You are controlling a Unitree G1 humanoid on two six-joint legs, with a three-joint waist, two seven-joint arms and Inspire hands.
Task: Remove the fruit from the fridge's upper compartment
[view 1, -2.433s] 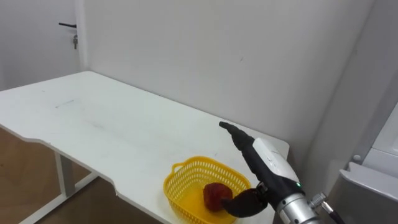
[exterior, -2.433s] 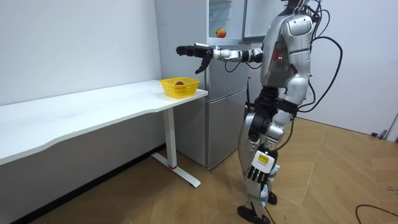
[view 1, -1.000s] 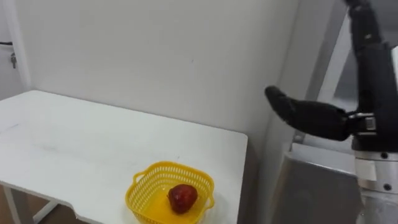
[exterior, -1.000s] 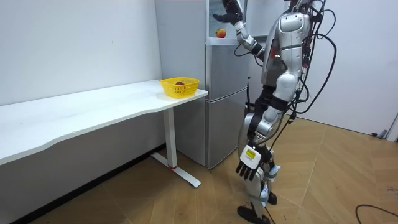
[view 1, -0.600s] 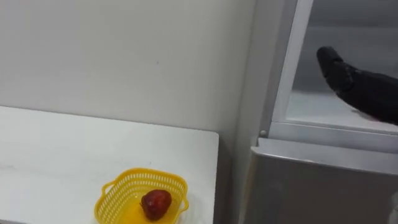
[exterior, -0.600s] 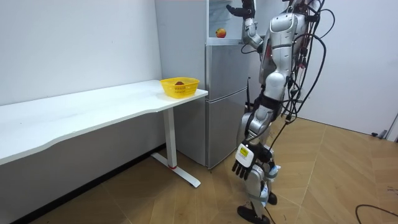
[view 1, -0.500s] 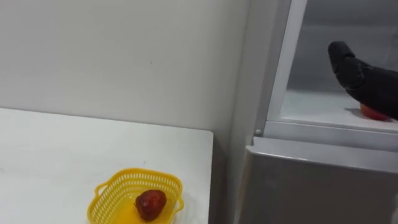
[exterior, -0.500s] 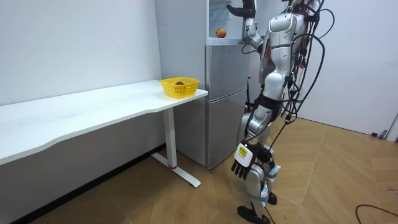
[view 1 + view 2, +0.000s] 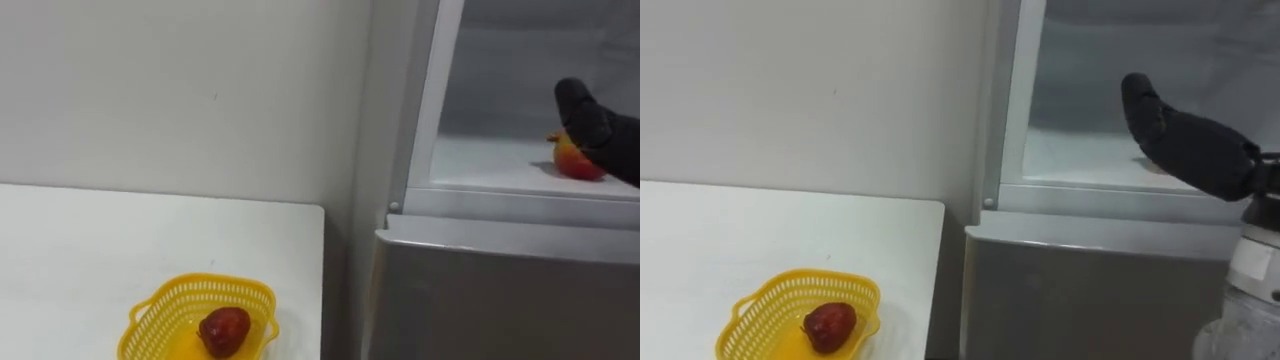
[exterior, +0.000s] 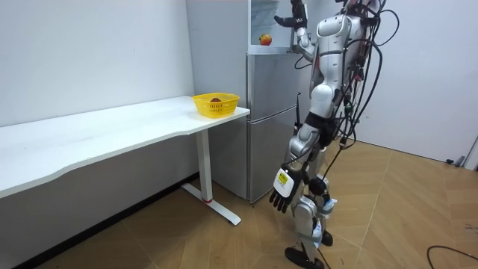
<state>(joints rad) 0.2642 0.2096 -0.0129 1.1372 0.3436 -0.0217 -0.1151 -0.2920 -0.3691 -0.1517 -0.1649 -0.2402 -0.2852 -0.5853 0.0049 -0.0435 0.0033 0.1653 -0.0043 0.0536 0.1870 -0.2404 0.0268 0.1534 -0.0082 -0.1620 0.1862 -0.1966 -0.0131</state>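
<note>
Right robot hand (image 9: pixel 601 130) is hovering in front of the open upper compartment of the fridge (image 9: pixel 480 300), with its arm showing at the right edge of the eye views. Its fingers are lying straight and loose, grasping nothing. The red-and-yellow fruit (image 9: pixel 574 160) is sitting on the white shelf (image 9: pixel 480 160) of that compartment, towards the shelf's right side, partly hidden behind the fingertips; they are not touching. The left robot hand (image 10: pixel 282 200) is hanging low beside the thigh in the room view, fingers relaxed and pointing down, carrying nothing. The robot is standing upright directly before the fridge, facing it, with its right arm raised to about head height. The lower fridge door is sitting closed under the open compartment. A yellow basket (image 9: pixel 200 284) is resting at the right end of the white bench (image 9: pixel 90 230), near the edge next to the fridge. A dark red fruit (image 9: pixel 224 330) is lying inside the basket.
</note>
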